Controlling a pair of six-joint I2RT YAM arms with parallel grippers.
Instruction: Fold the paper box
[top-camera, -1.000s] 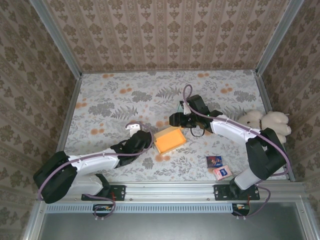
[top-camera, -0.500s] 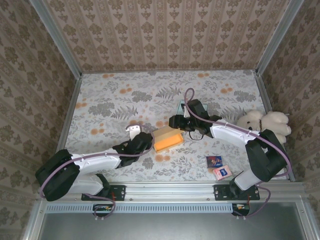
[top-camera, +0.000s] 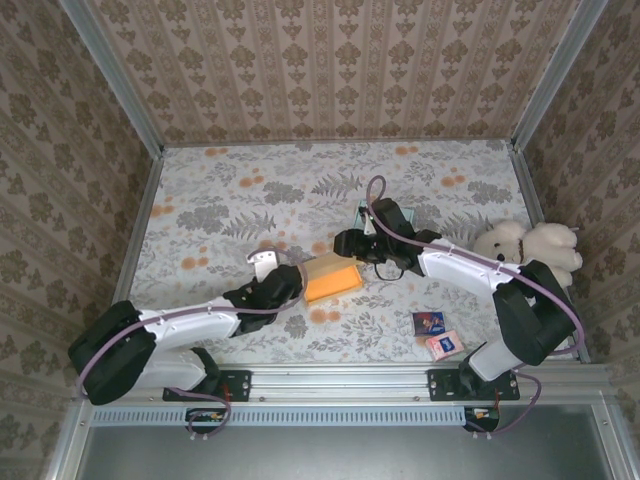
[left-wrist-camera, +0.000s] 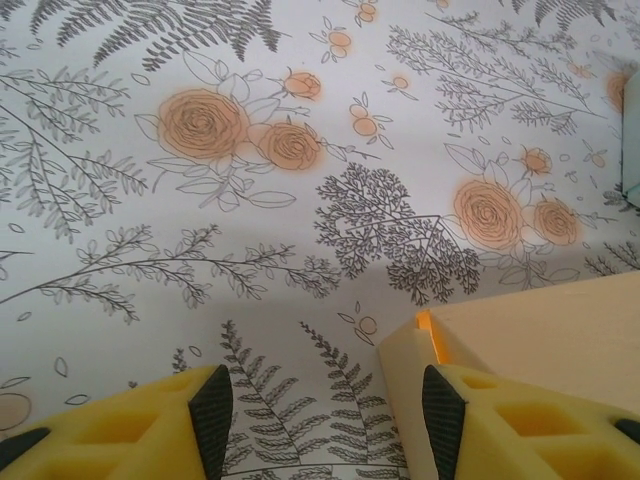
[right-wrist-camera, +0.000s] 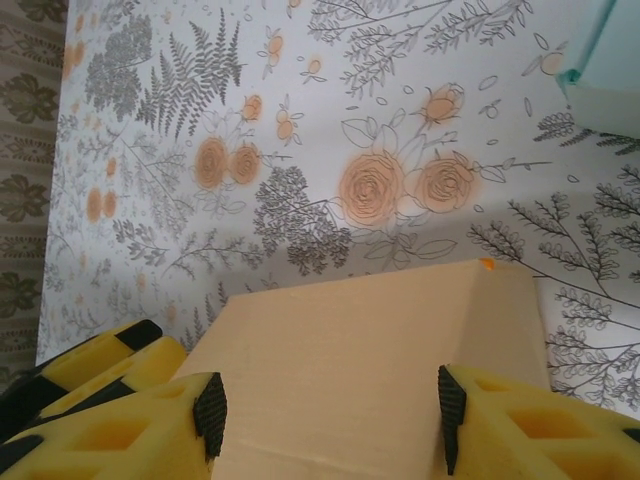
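**A:** What does the paper box (top-camera: 332, 279) rest on?

**B:** It rests on the table (top-camera: 220, 200).

**A:** What lies around the paper box?

**B:** The left gripper (top-camera: 296, 284) is at its left edge. The right gripper (top-camera: 346, 244) is at its far side, fingers over its top. A small carton (right-wrist-camera: 610, 80) lies behind the box, past that gripper. A plush toy (top-camera: 530, 247) lies well to the right of the box. Two small packets (top-camera: 428, 322) lie to the box's right and nearer than it, just beside each other.
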